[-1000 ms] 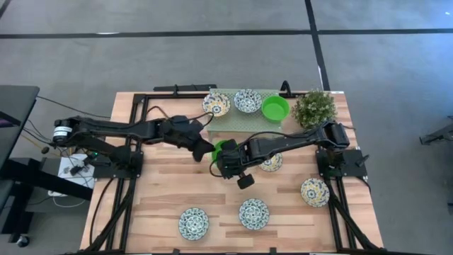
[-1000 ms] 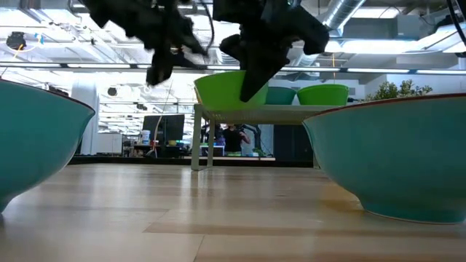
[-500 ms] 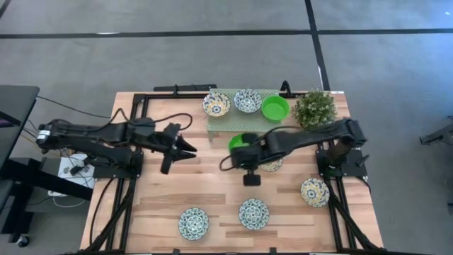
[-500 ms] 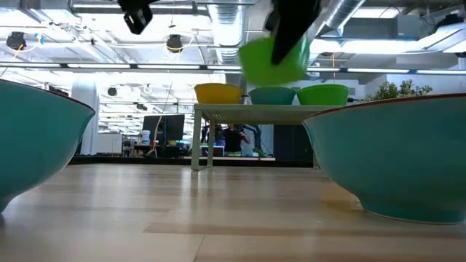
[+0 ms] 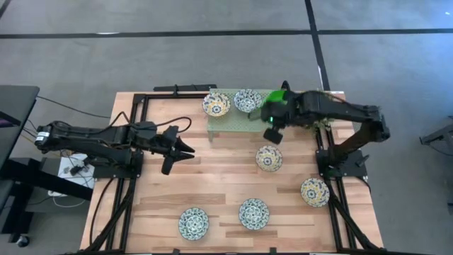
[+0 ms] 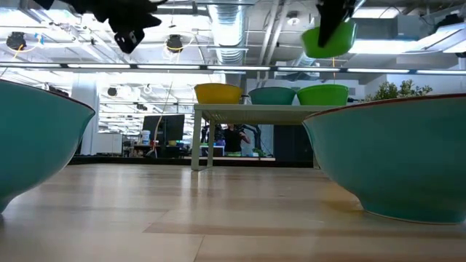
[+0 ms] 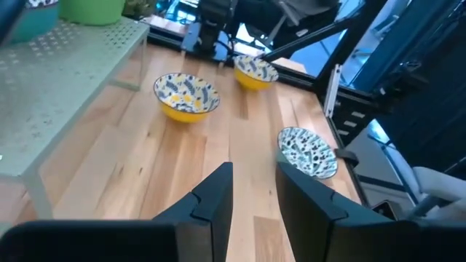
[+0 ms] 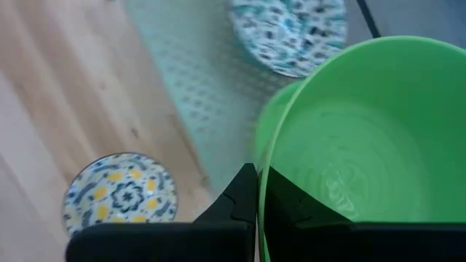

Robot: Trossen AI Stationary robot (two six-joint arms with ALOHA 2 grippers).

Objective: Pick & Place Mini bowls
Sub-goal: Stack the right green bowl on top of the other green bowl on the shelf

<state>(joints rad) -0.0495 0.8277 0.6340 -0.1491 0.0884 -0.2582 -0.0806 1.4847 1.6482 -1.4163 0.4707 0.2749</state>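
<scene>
A green mini bowl (image 8: 349,145) is pinched by its rim in the right gripper (image 8: 258,191), whose fingers are closed on the wall, one inside and one outside. In the high view this gripper (image 5: 272,117) hangs over the 3 o'clock end of the pale-green mesh rack (image 5: 233,122), at about 1 o'clock from the table's middle; a second green bowl (image 6: 322,94) stands on the rack right under the held one.

Two patterned bowls (image 5: 216,104) also stand on the rack. Four more patterned ones lie on the wooden table (image 5: 163,198): one (image 5: 269,158) near the middle, one (image 5: 315,192) at 4 o'clock, two (image 5: 253,212) along the 6 o'clock edge.

The left gripper (image 5: 185,149) hovers at 9 o'clock over bare planks, its fingers (image 7: 211,200) parted a little and holding nothing.

The top is pale butcher-block wood in a black frame, on grey floor crossed by dark lines. Behind it the low view shows an open hall with ceiling ducts, strip lights and a distant person (image 6: 233,138). No writing can be read.
</scene>
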